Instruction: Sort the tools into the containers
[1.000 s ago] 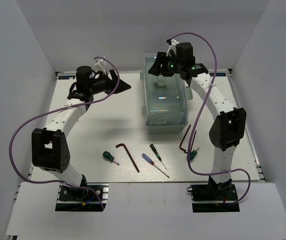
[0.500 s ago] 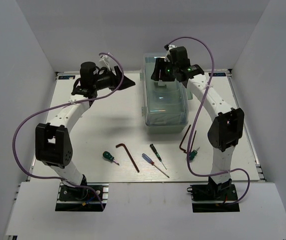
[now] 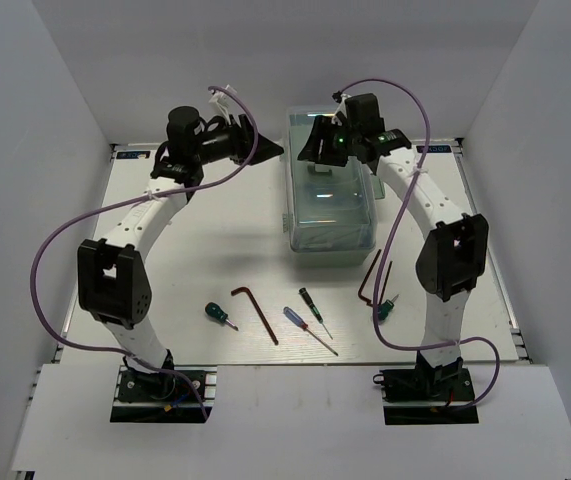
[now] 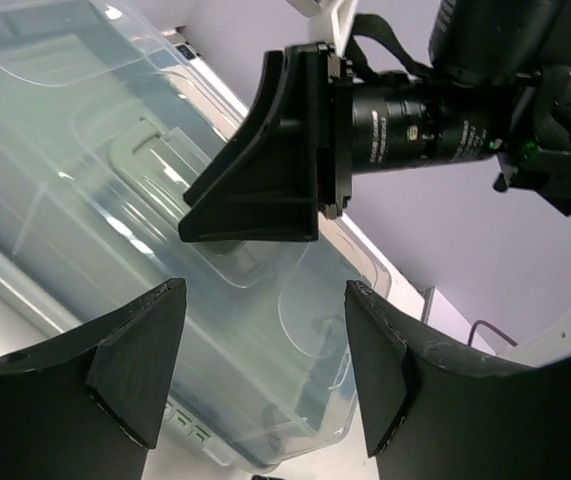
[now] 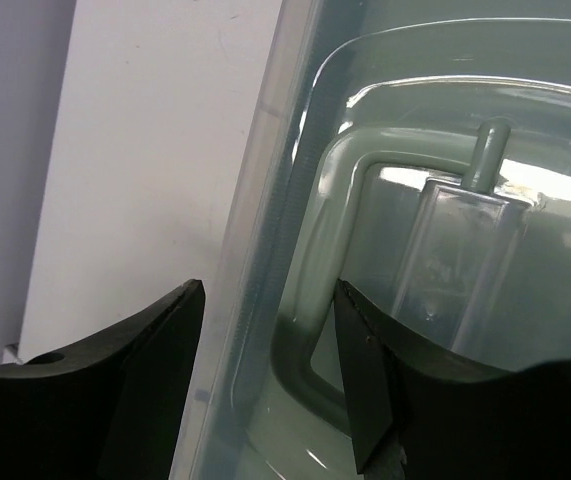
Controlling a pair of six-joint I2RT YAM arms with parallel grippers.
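Tools (image 3: 257, 312) lie loose on the table (image 3: 195, 250), well to the near side of both claws, none sorted; the toolbox (image 3: 331, 205) looks closed.

The right claw (image 5: 270, 300) hangs spread and empty directly over the lid's carry handle (image 5: 310, 255). The left claw (image 4: 265, 300), also spread and empty, points at the box's side with the right claw just ahead of it. They are so near each other that a converging move could knock them together. A pinch on the slick clear lid instead of the handle could slip, or drag the whole box without opening it.
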